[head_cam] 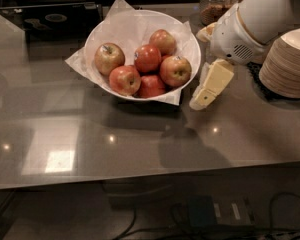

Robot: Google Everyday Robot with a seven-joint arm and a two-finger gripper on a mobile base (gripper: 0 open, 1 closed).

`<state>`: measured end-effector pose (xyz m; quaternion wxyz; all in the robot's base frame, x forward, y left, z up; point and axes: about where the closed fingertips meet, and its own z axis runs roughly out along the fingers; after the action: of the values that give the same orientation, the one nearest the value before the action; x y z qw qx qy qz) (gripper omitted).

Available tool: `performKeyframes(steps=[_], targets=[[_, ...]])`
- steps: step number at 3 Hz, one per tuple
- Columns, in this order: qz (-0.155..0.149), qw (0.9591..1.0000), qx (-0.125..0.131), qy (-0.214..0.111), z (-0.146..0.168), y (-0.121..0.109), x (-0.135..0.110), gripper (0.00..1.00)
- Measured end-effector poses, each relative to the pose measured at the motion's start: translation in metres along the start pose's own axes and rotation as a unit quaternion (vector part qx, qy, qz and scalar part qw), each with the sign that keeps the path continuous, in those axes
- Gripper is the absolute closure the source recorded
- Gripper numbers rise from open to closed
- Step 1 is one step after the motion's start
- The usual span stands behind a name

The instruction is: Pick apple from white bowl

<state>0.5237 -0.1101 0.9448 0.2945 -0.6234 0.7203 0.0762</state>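
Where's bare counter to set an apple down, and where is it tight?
Free: the broad counter strip between the white bowl and the near edge, and the patch left of it, before the dark tray. Crowded: right of the bowl, where the gripper hangs between it and the stacked plates.

The gripper, just right of the white bowl, looks like matt cream plastic; the arm housing above it is smooth white plastic. The bowl is smooth, lined with crumpled matt paper. The apple at the bowl's right side has waxy, faintly shiny skin. Under the bowl, the table is glossy grey, mirroring lights
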Motion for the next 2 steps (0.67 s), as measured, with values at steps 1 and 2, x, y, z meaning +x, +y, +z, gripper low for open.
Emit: performKeyframes(steps=[1, 2], targets=[[0.023, 0.9979, 0.005, -0.061, 0.026, 0.002, -0.026, 0.00], [0.032, 0.9934, 0.013, -0.109, 0.044, 0.005, -0.053, 0.00]])
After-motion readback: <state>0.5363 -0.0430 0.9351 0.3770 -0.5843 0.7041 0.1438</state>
